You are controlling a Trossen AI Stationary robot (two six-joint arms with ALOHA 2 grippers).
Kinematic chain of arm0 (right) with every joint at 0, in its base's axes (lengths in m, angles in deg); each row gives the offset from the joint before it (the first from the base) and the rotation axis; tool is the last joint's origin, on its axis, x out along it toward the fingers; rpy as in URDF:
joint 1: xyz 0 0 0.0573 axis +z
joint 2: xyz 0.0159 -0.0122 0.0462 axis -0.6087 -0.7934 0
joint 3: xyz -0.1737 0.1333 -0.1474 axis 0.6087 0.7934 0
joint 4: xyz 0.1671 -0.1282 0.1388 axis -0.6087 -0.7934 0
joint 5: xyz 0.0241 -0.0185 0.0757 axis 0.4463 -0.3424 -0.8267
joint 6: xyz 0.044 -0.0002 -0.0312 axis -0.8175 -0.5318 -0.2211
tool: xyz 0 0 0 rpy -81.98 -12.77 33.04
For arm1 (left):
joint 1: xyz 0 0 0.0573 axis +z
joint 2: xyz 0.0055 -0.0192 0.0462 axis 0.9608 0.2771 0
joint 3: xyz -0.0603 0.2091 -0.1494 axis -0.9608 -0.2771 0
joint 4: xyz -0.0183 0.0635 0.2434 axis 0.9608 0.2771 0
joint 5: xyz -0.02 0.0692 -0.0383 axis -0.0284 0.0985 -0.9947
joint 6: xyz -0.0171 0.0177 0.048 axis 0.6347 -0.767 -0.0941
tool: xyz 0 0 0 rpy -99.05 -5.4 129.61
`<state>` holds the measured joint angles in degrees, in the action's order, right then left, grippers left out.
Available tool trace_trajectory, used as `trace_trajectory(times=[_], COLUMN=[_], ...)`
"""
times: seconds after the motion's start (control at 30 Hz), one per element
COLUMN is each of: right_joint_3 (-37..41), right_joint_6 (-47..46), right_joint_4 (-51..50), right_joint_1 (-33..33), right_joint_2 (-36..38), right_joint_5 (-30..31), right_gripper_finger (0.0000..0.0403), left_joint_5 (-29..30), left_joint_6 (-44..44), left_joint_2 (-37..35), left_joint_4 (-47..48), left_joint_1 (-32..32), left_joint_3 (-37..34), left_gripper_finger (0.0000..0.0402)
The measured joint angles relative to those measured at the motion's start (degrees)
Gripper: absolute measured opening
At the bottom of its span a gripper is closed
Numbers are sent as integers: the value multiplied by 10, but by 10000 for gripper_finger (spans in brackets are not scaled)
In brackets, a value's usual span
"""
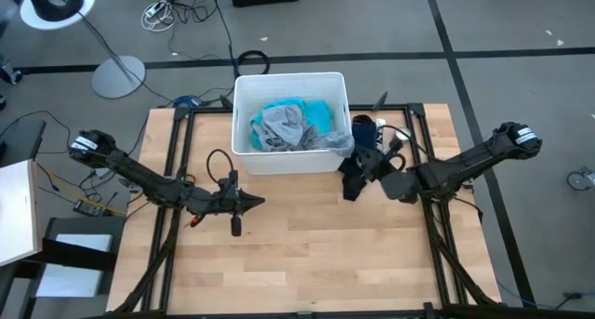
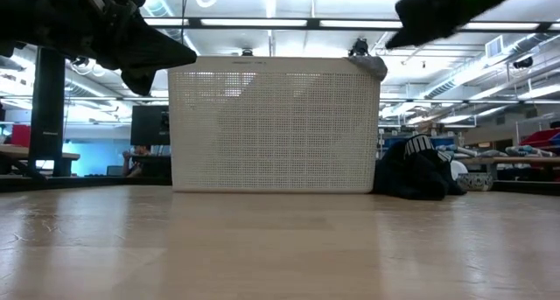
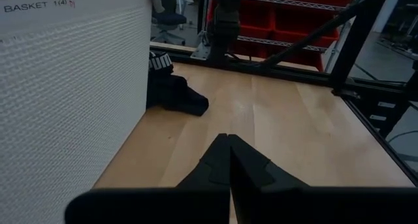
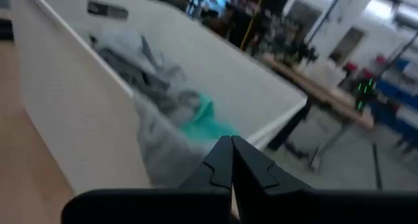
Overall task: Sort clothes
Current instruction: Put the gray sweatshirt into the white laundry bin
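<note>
Looking down on your bench (image 1: 307,254), you see the white bin (image 1: 289,86) at the back centre with the grey shirt (image 1: 284,128) heaped on the teal shirt (image 1: 311,109) inside it, a grey fold draped over the rim near the right corner. The navy garment (image 1: 358,170) with white print lies on the bench just beside the bin's right side. Your left pincer (image 1: 251,203) hangs above bare wood in front of the bin, clenched on nothing. Your right pincer (image 1: 376,163) sits over the navy garment, tips pressed together, also holding nothing.
</note>
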<state>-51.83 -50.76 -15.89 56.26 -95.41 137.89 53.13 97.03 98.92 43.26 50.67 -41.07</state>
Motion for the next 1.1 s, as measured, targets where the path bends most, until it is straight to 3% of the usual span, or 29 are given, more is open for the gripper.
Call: trace_trajectory(times=[0.23,0.33,0.43,0.53,0.7,1.1], right_joint_3=[0,0,0,0,0,0], right_joint_6=[-283,-333,-327,-279,-189,-92], right_joint_4=[-201,-224,-209,-163,-75,63], right_joint_1=[-1,-24,-59,-85,-92,-91], right_joint_2=[-3,-6,-21,-39,-46,-43], right_joint_5=[-19,-77,-156,-191,-203,-203], right_gripper_finger=[1,1,1,0,0,0], left_joint_5=[0,0,0,0,-4,-4], left_joint_6=[0,-1,-1,0,0,-1], left_joint_2=[0,0,0,0,0,0], left_joint_4=[0,0,-1,-2,-5,-5], left_joint_1=[0,0,0,0,0,0], left_joint_3=[0,0,0,0,0,0], left_gripper_finger=[1,1,1,1,1,1])
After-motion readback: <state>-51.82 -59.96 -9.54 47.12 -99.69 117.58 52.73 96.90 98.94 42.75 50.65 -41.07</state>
